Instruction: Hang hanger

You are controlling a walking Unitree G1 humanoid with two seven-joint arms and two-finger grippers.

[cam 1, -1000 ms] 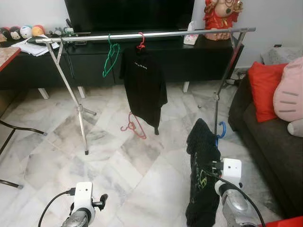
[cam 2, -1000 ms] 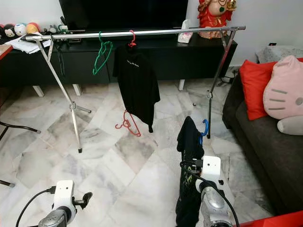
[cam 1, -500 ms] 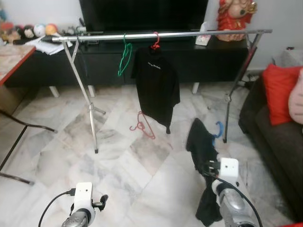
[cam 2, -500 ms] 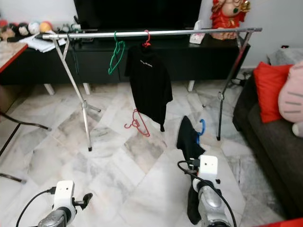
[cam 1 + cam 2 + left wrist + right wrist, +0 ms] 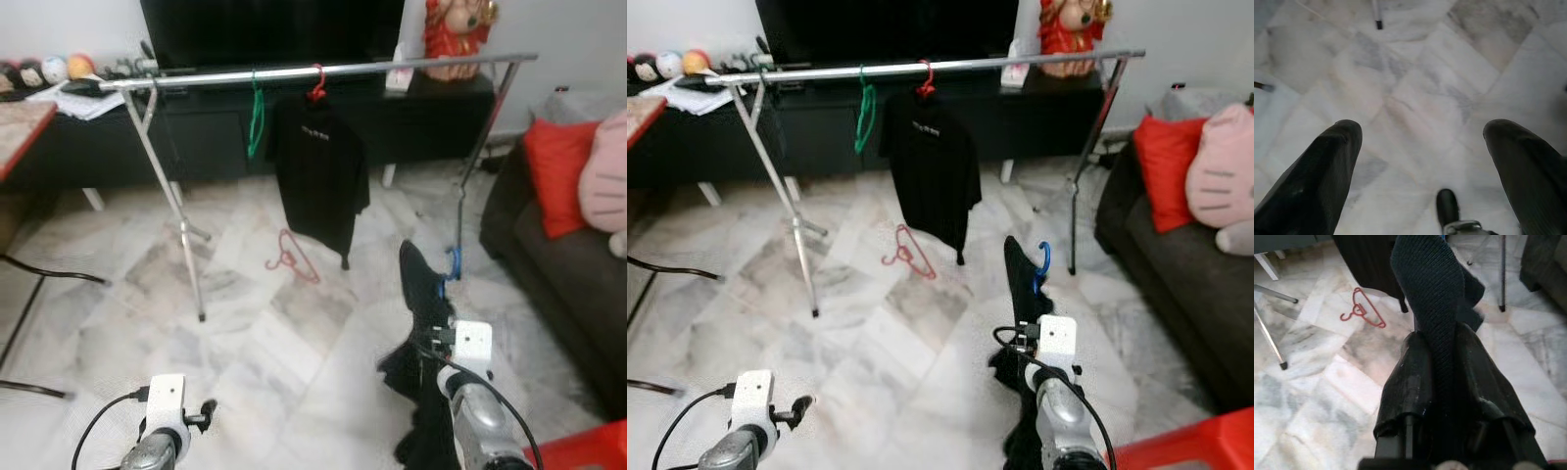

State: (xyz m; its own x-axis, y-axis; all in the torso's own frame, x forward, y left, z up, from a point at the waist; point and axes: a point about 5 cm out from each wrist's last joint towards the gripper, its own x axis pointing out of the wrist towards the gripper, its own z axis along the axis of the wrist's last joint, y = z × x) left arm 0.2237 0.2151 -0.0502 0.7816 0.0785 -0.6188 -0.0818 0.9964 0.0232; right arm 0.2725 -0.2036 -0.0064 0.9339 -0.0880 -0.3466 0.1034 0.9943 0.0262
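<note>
gripping a dark garment (image 5: pixel 1437 289) on a blue hanger (image 5: pixel 1044 264), the right pincer (image 5: pixel 1442 377) has its fingers clamped together on the fabric, low over the marble floor (image 5: pixel 274 343), well short of the clothes rail (image 5: pixel 323 71). a black t-shirt (image 5: pixel 321 176) on a red hanger (image 5: pixel 316 83) and an empty green hanger (image 5: pixel 256 117) hang from that rail; another red hanger (image 5: pixel 291 259) lies on the floor. the left pincer (image 5: pixel 1422 161) hangs idle, fingers apart.
</note>
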